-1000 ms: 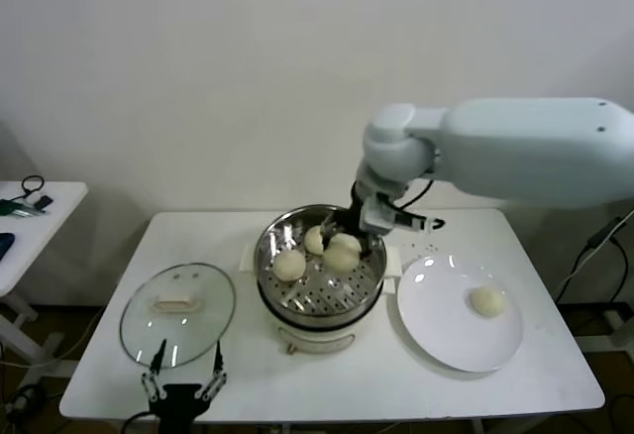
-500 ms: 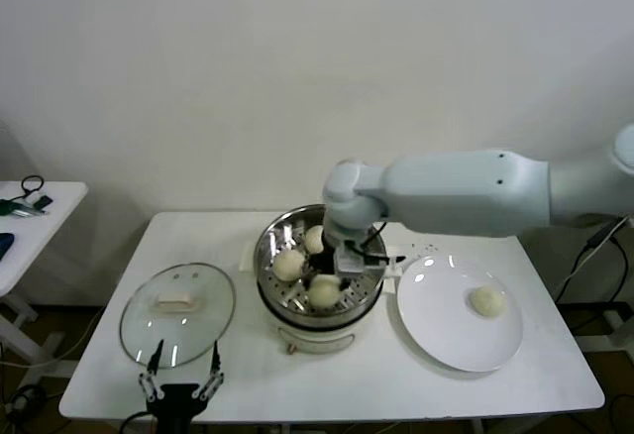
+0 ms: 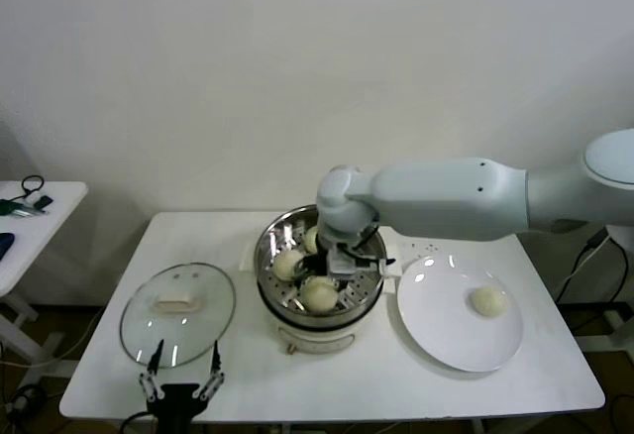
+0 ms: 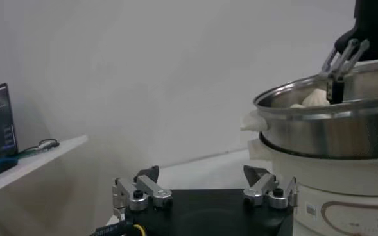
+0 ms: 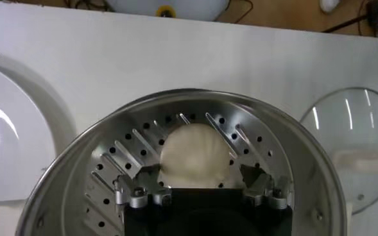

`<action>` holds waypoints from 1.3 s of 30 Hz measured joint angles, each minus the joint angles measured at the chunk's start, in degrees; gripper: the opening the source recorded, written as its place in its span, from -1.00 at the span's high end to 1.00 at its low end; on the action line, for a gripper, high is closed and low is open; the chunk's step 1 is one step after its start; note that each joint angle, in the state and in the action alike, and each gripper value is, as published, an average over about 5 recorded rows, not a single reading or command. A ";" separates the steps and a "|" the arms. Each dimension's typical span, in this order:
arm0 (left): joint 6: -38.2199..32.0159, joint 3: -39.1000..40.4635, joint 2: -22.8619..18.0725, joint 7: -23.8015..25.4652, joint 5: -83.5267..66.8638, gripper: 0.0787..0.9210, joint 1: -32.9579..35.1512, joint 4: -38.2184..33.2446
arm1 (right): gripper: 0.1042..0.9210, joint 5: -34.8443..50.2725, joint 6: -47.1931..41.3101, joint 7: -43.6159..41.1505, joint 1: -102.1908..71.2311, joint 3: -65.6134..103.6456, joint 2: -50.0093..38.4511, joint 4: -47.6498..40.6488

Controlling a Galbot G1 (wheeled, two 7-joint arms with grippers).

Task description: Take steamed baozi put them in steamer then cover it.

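The steamer [image 3: 369, 287] stands mid-table with three baozi in it: one at the front [image 3: 319, 296], one at the left [image 3: 287, 264], one at the back [image 3: 310, 239], half hidden by the arm. My right gripper [image 3: 343, 260] hangs inside the basket, open, straddling the front baozi [image 5: 195, 156], which lies on the perforated floor [image 5: 121, 160]. A further baozi [image 3: 486, 301] lies on the white plate [image 3: 446, 340]. The cover [image 3: 178, 312], a glass lid, lies flat at the left. My left gripper [image 3: 181, 386] is open and empty at the table's front edge, also seen in its wrist view [image 4: 203, 187].
A small side table [image 3: 40, 218] with cables stands at the far left. The white wall is close behind. My right arm [image 3: 446, 198] reaches across above the plate and the steamer's right side.
My right gripper came down into the steamer with a baozi, moved to the front of the basket, opened and let it go. The left arm stayed still.
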 measured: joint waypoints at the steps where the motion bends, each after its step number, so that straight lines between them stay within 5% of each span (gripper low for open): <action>1: -0.03 0.02 0.00 -0.01 0.02 -0.77 0.03 -0.02 | -0.76 1.36 -0.34 -0.50 0.65 -0.10 -0.45 -0.15; 17: 0.07 -0.08 0.11 0.13 -0.08 -0.77 -0.43 -0.20 | -0.76 25.34 -13.24 -8.48 12.72 -10.70 -18.95 -8.97; 27: 0.69 -0.23 0.09 0.41 -0.16 -0.77 -0.88 0.43 | -0.76 21.79 -23.23 -6.43 0.36 -4.74 -33.26 -10.97; 39: 0.79 -0.30 -0.37 0.34 0.05 -0.77 -0.60 0.88 | -0.76 13.68 -27.40 -4.23 -20.33 11.89 -36.94 -17.59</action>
